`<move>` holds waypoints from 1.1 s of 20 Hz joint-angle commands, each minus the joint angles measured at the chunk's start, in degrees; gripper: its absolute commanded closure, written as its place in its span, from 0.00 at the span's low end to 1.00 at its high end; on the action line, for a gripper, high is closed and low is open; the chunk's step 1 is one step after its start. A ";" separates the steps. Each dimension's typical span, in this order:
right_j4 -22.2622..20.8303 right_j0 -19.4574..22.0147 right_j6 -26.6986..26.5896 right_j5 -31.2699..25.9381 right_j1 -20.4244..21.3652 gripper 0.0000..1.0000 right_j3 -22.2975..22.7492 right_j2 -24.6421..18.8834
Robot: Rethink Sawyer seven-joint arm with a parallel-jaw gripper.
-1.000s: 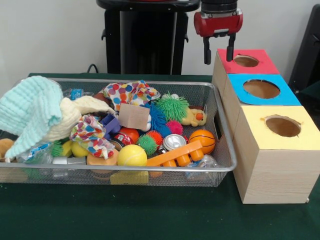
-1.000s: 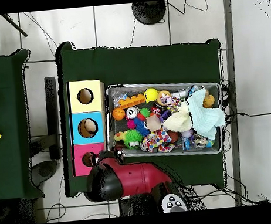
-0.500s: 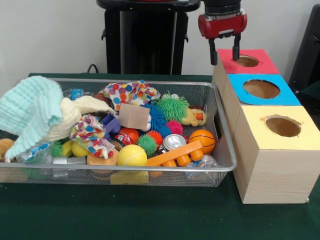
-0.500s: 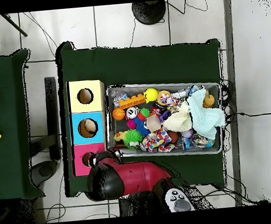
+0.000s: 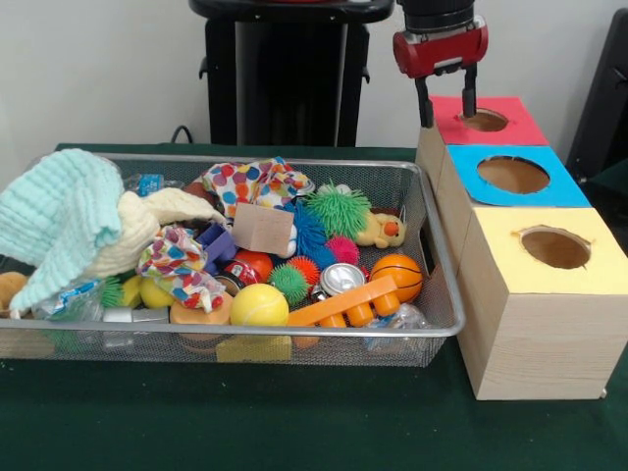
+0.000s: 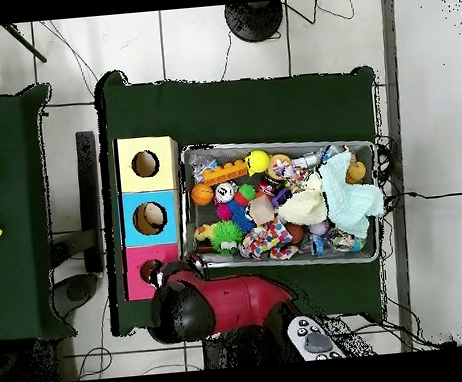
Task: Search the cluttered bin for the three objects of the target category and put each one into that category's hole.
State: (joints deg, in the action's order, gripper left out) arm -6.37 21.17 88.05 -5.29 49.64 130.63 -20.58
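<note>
Three wooden boxes stand in a row on the green desk (image 5: 294, 422), just beside the wire bin (image 5: 432, 245): red-topped box (image 5: 500, 132), blue-topped box (image 5: 559, 186), yellow-topped box (image 5: 599, 257), each with a round hole in its lid. In the overhead view something pale shows inside the blue box's hole (image 6: 151, 218).

Gripper (image 5: 447, 93): red body, two dark fingers hanging straight down with a clear gap between them, the jaws apart and holding nothing. It hangs over the near-left edge of the red-topped box, beside that box's hole (image 5: 484, 120). From above, the red arm (image 6: 235, 304) covers part of this box.

Bin contents, all heaped and touching:
- mint knitted cloth (image 5: 54, 221) over a cream cloth (image 5: 147, 221), at the left end
- polka-dot fabric (image 5: 255, 182), at the back
- green spiky ball (image 5: 338, 209), beside a small plush duck (image 5: 381, 231)
- mini basketball (image 5: 396, 275)
- yellow ball (image 5: 258, 306)
- orange plastic block (image 5: 343, 302), lying against the front wall
- metal can (image 5: 340, 279)
- tan wooden block, lying on the heap
</note>
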 commanded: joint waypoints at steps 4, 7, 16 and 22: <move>-2.00 11.42 2.41 -6.28 5.21 0.00 4.14 -9.80; -0.72 14.04 1.43 -9.16 7.50 0.00 5.11 -12.81; -11.60 7.90 -0.03 -10.02 4.49 0.00 -2.13 -0.30; -17.83 2.85 2.98 -7.78 1.26 0.00 -6.28 5.37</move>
State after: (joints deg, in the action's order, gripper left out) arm -18.06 26.63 88.05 -10.85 54.39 132.14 -20.64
